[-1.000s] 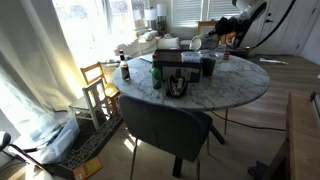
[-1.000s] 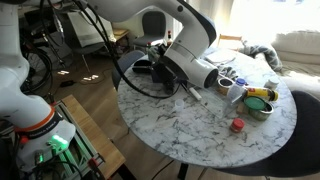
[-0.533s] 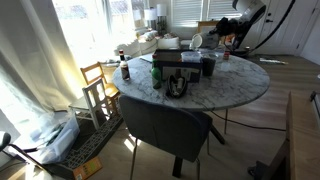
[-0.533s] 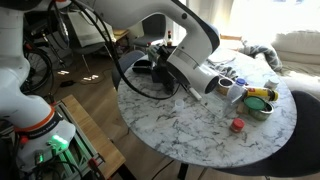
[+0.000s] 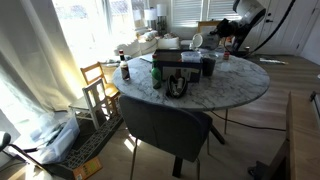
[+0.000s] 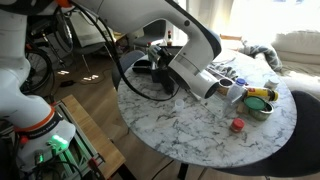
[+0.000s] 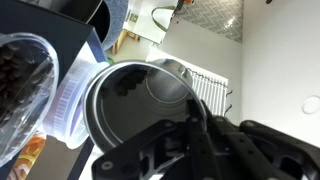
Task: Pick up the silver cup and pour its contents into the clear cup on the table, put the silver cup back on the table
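Reviewer: silver cup, where is it?

Annotator: Wrist view, dead centre, mouth toward the camera, very close. Gripper has it at the rim. One finger looks to sit inside the wall and one outside, so narrow and pinched on the metal. The room behind is slanted, so I judge the cup is tipped and off the table. Exterior views are too small to confirm.

Reviewer: Contents?

Annotator: Can't tell. The inside is dark with reflections only.

Reviewer: Pour target?

Annotator: Ribbed clear cup, just beside the silver rim on its lower left, probably the one. Clear tub with dark bits sits next to it at the frame edge.

Reviewer: Handling?

Annotator: Thin stiff metal, likely light, won't crush or break. It's shiny and slick, though, so a rim pinch can let it swing or slide when tipped. Firm grip, slow rotation. The clear cup looks like thin plastic, easy to knock over if the rim bumps it. For set-down, bring it upright first, then land it flat on bare marble, apart from the bowl.
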Robot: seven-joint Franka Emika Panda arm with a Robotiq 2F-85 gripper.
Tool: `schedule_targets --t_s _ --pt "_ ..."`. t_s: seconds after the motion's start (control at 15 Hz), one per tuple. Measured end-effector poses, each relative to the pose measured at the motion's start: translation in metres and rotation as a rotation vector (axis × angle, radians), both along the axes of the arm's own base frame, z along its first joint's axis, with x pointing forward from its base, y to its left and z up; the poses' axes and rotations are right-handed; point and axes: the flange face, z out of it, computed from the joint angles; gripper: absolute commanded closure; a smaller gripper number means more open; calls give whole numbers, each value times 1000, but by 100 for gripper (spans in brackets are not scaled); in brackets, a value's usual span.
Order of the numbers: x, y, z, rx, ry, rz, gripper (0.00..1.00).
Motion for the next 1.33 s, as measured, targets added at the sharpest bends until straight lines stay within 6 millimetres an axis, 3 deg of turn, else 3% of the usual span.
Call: schedule_targets --t_s 1.33 --pt "3 -3 -2 85 -44 -16 99"
